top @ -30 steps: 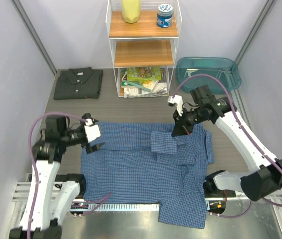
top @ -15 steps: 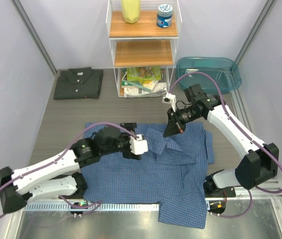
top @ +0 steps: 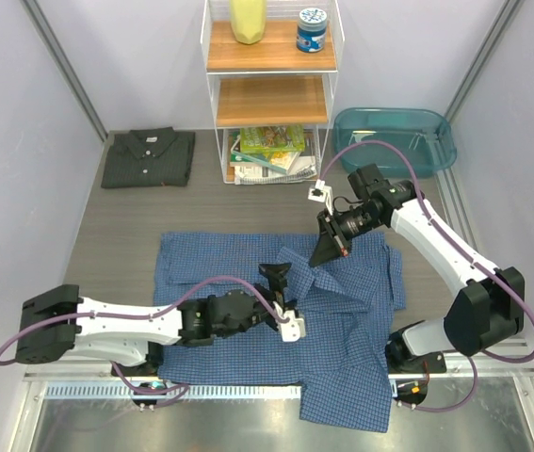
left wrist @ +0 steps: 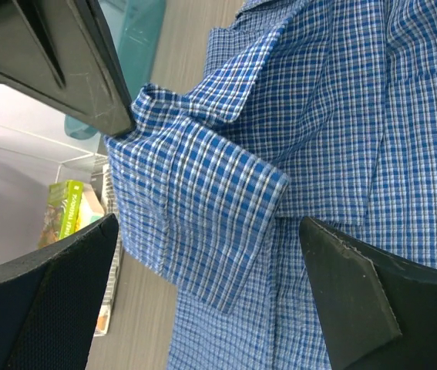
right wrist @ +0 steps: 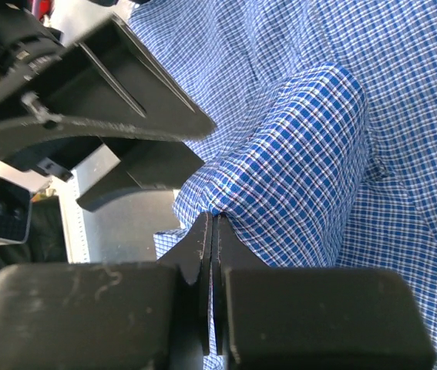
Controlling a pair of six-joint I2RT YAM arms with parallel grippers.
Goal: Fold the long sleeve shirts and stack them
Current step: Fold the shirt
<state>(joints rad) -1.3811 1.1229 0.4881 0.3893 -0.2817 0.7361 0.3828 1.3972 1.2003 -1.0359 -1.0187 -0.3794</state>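
Observation:
The blue check shirt [top: 238, 301] lies spread on the table, its bottom part hanging over the front edge. My right gripper [top: 317, 258] is shut on the shirt's sleeve cuff [top: 297, 266] and holds it lifted over the body; the shut jaws pinch the cloth in the right wrist view [right wrist: 213, 222]. My left gripper [top: 278, 276] is open just left of the cuff, and in the left wrist view [left wrist: 209, 223] the cuff [left wrist: 203, 208] hangs between its spread fingers without touching them. The dark charcoal shirt [top: 149, 157] lies folded at the back left.
A white wire shelf unit [top: 271, 89] with books, a yellow bottle and a blue jar stands at the back middle. A teal tub [top: 394, 137] sits at the back right. Grey walls close both sides.
My left arm has swung from the shirt's left edge across to the middle, up to the cuff. My right gripper has kept hold of the cuff and shifted slightly left.

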